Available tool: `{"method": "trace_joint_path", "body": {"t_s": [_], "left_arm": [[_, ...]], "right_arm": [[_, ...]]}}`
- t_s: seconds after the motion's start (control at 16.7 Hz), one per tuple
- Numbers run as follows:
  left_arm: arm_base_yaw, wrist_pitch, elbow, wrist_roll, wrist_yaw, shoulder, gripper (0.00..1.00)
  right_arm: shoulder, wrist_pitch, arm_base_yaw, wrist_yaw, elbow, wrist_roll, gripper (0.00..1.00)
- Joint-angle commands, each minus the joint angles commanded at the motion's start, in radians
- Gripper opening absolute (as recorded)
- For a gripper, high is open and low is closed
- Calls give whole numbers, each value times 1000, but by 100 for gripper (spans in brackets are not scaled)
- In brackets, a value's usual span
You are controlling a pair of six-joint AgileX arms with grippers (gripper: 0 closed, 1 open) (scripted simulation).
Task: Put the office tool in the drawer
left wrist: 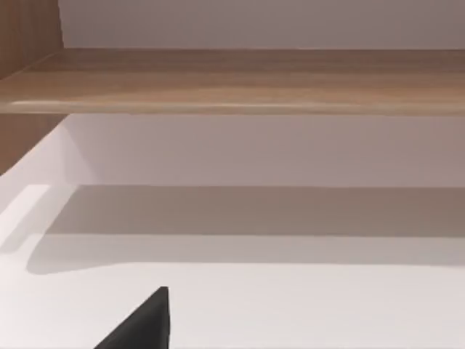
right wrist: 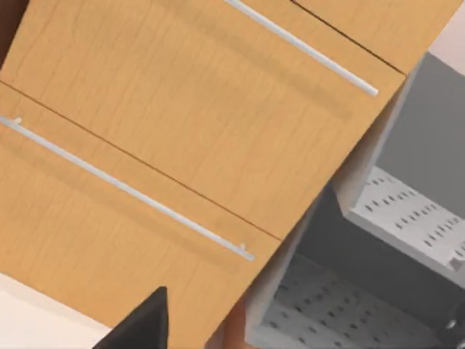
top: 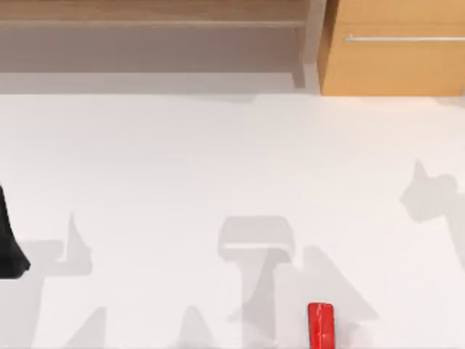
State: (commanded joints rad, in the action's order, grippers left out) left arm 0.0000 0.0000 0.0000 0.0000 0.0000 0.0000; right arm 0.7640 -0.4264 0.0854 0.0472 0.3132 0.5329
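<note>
The office tool (top: 320,325), a small glossy red oblong block, lies on the white table near the front edge, right of centre. The drawer (top: 396,65) stands at the back right, its orange-tan front closed, with a thin silver bar handle (top: 401,38). In the right wrist view the drawer front (right wrist: 182,116) is close ahead with a silver handle (right wrist: 131,190), and a black part of my right gripper (right wrist: 142,326) points toward it. My left arm (top: 9,247) is at the table's left edge, far from the red block. A black part of my left gripper (left wrist: 142,326) faces the shelf.
A long brown wooden shelf (top: 152,18) runs along the back left, and its board (left wrist: 240,80) hangs over the table. A second drawer front with its own handle (right wrist: 305,49) adjoins the first. Grey perforated racks (right wrist: 392,211) stand beside the drawers. White tabletop (top: 218,160) stretches between shelf and block.
</note>
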Motion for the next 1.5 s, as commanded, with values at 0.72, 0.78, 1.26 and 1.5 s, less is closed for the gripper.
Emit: {"method": "trace_joint_path", "body": {"t_s": [0.72, 0.78, 1.26, 1.5], "left_arm": [[0, 0, 0, 0, 0, 0, 100], [0, 0, 0, 0, 0, 0, 100], [0, 0, 0, 0, 0, 0, 100], [0, 0, 0, 0, 0, 0, 100]], "right_arm": [[1114, -648, 70, 124, 478, 774, 100], [1185, -691, 74, 132, 509, 825, 100], [1467, -857, 91, 165, 631, 1025, 100], [1464, -855, 86, 164, 627, 1024, 100]]}}
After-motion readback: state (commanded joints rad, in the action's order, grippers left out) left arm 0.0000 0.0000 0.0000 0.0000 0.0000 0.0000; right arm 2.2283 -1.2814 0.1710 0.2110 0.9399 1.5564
